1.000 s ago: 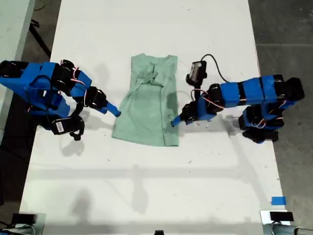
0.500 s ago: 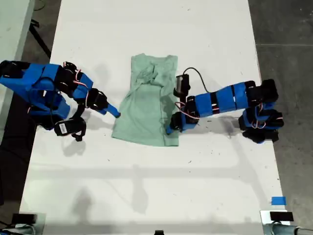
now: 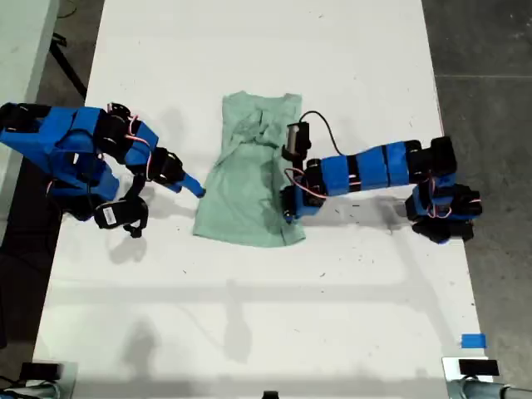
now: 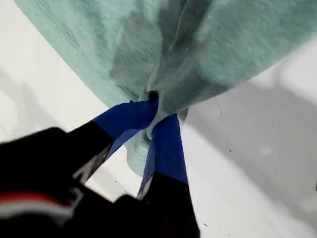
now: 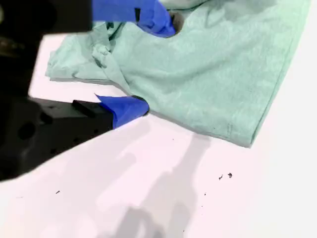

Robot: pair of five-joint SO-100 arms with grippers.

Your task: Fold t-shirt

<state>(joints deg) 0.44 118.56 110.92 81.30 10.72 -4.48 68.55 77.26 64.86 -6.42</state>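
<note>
Folding the t-shirt (image 3: 245, 179) sideways: my first gripper (image 4: 157, 110) pinches one side edge, my second gripper (image 5: 148, 67) gapes at the other; next, carry across.

t-shirt (image 3: 245, 183): soft knitted cloth, matt pale mint green, fine heathered grain in the wrist views; creased and bunched where it is pinched.
my first gripper (image 4: 157, 106): fingers (image 4: 126, 119) wrapped in matt blue tape, slightly wrinkled; the body behind them looks like dull black plastic.
my second gripper (image 5: 151, 64): fingers (image 5: 124, 108) covered in the same matt blue tape, on black matt plastic.
desk (image 3: 266, 316): smooth white surface with a faint sheen, soft shadows, a few small dark specks.
arms: blue plastic shells, matt, with black motor blocks and thin glossy wires.
floor (image 3: 490, 100): grey, dull, rough like concrete.
</note>
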